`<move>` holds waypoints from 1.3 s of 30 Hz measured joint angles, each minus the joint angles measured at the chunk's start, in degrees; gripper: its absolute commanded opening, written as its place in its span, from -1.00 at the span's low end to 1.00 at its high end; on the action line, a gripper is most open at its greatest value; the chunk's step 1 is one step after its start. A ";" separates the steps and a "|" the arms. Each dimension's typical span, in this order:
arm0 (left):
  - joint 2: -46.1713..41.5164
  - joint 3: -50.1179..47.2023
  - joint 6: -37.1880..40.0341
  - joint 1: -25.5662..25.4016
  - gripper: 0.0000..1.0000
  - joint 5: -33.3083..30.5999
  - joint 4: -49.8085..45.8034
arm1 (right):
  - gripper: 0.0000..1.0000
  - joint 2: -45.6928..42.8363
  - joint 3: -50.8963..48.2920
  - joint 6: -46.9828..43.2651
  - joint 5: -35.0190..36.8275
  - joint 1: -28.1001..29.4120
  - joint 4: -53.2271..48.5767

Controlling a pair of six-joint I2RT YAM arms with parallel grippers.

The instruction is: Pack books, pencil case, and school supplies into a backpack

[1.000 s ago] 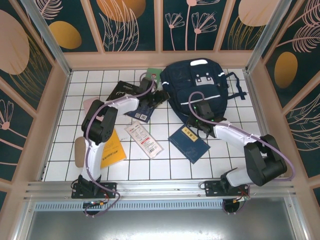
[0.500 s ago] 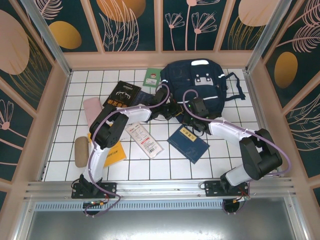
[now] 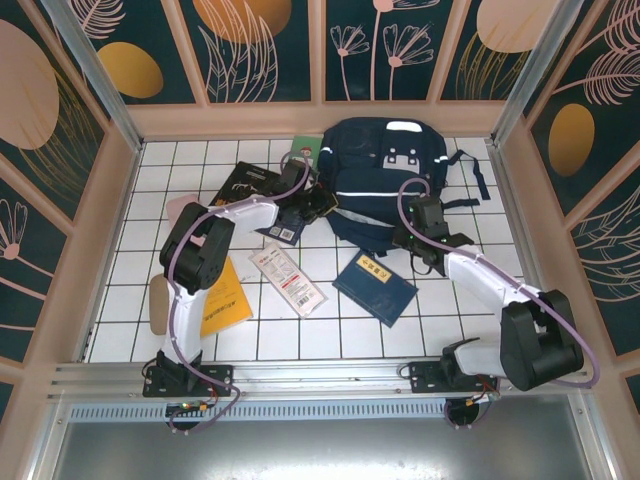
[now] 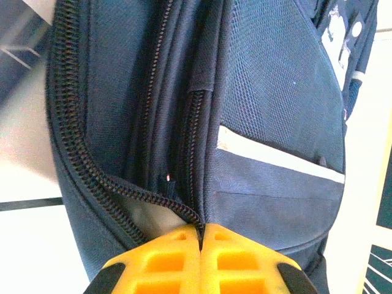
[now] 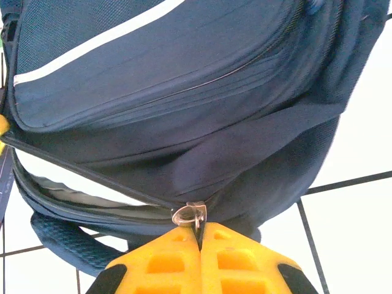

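pinching backpack [image 5: 184, 92] zipper pull [image 5: 190, 214], right end effector [image 5: 200, 228]; book [image 3: 375, 287] label illegible

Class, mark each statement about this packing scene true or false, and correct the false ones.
1. The right gripper pinches the metal zip pull of the backpack. True.
2. The white packet is inside the backpack. False: it lies out on the table.
3. The left gripper stands wide open. False: its fingers are shut on the backpack's zip edge.
4. A navy blue book lies on the table beside the backpack. True.
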 measured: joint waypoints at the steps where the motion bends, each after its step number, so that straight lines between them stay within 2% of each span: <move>1: -0.26 0.00 0.72 0.26 -1.00 0.02 -0.76 | -1.00 -0.02 0.00 -0.66 -0.39 -0.37 -0.02; 4: -1.11 -0.50 2.05 0.81 -1.00 0.42 -1.73 | -1.00 0.11 0.00 -1.53 -1.66 -0.87 0.07; 5: -1.68 -0.90 2.54 1.16 -0.84 0.48 -2.23 | -1.00 0.24 0.02 -1.84 -2.43 -0.94 0.31; 6: -2.19 -1.09 3.15 1.55 -0.51 0.46 -2.89 | -1.00 0.44 0.02 -2.12 -3.39 -0.92 0.59; 7: -2.71 -1.09 4.07 1.95 -0.30 0.26 -3.80 | -1.00 0.59 0.02 -2.40 -4.20 -0.83 0.81; 8: -3.26 -1.09 4.37 2.47 -0.25 -0.92 -4.44 | -1.00 0.70 0.04 -2.54 -4.17 -0.55 0.74; 13: -6.78 -1.57 4.07 5.53 -0.14 -3.17 -5.46 | -1.00 2.12 0.35 -2.71 -4.11 1.86 1.07; 23: -8.52 -1.99 -4.63 -7.89 -0.06 2.01 -2.75 | -1.00 3.28 0.37 -2.23 -4.81 6.56 3.80; 31: -7.17 -2.49 -10.38 -10.25 0.01 2.93 -2.84 | -1.00 3.26 -1.66 0.00 -4.50 7.45 6.14; 39: -7.17 -5.11 -12.44 -10.91 0.10 2.08 -3.17 | -1.00 3.26 -1.84 1.22 -3.54 8.39 6.84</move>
